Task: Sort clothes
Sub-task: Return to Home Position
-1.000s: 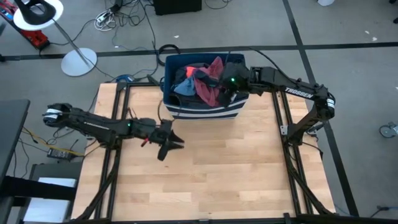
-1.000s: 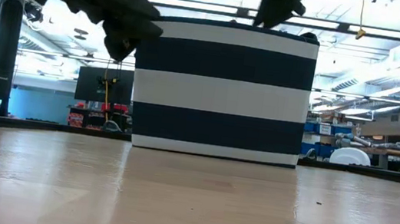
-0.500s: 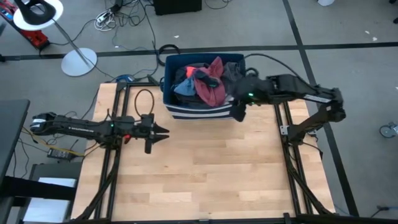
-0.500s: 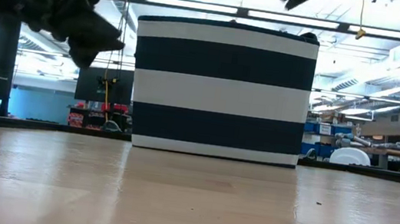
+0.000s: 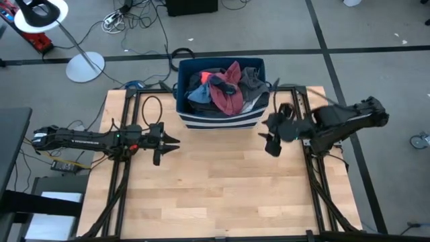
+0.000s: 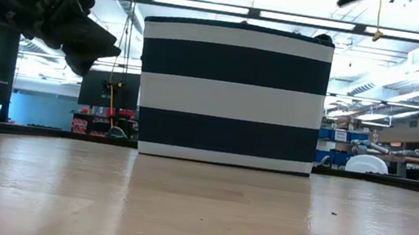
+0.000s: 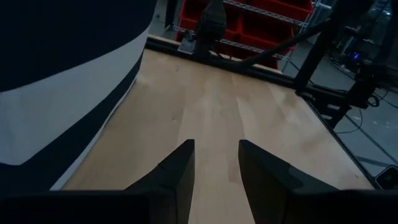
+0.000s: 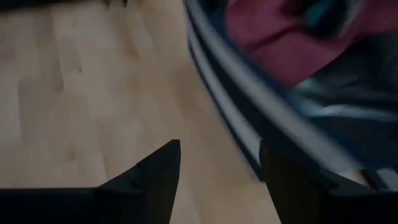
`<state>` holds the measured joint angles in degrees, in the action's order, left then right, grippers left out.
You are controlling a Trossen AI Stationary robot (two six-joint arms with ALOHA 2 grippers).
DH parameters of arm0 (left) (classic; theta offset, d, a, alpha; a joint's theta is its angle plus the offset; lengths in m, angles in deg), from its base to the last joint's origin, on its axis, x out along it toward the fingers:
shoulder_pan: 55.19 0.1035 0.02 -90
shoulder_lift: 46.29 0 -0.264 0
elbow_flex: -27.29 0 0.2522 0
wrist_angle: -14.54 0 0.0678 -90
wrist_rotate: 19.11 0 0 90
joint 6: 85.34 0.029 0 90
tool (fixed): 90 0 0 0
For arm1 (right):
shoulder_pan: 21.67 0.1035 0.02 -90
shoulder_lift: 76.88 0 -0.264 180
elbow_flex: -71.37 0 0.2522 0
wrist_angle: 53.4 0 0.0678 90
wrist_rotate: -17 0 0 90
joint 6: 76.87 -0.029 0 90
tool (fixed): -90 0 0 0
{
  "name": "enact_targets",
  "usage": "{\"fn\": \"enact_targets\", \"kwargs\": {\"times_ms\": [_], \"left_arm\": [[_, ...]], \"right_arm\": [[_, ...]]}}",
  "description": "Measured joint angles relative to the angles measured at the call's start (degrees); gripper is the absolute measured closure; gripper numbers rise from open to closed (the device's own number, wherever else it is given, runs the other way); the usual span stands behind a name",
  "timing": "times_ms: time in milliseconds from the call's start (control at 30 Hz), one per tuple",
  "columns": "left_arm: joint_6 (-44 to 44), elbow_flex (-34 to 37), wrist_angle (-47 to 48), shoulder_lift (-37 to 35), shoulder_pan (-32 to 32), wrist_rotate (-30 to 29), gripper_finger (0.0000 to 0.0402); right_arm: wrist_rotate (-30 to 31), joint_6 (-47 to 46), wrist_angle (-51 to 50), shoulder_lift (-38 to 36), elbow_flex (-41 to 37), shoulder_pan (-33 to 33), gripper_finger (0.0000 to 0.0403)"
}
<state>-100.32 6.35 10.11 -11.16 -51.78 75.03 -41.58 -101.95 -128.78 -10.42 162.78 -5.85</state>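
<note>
Right now, the clothes [image 5: 222,87], a soft fabric heap of maroon, bright blue, orange-red and dark grey, are being held inside the blue fabric bin with white stripes [image 5: 222,121]. That bin is standing at the far edge of the pale wooden table [image 5: 222,191], near its middle. In the right wrist view, a maroon piece and a grey one are being shown just over the bin's rim.

Over to the left claw [image 5: 168,144]: it is being held above the table, to the left of the bin and clear of it. Its dark fingers [image 7: 177,174] are being kept a narrow gap apart, with bare wood showing between them.

And the right claw [image 5: 269,136] is being held off the bin's right front corner, close by but not touching. Its fingers [image 8: 155,177] are being spread wide, with nothing gripped.
</note>
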Motion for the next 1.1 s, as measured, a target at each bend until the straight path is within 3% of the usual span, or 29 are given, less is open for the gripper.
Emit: {"fn": "enact_targets", "kwargs": {"times_ms": [467, 1100], "left_arm": [[-0.02, -0.02, 0.06, 0.02, -0.01, 0.0, 0.0273], [0.28, -0.02, 0.01, 0.04, -0.01, -0.02, 0.0273]], "right_arm": [[-0.83, -2.61, 30.06, -5.27, -35.21, 2.22, 0.0183], [-4.93, -7.91, 39.3, -6.54, -47.45, 1.29, 0.0183]]}}
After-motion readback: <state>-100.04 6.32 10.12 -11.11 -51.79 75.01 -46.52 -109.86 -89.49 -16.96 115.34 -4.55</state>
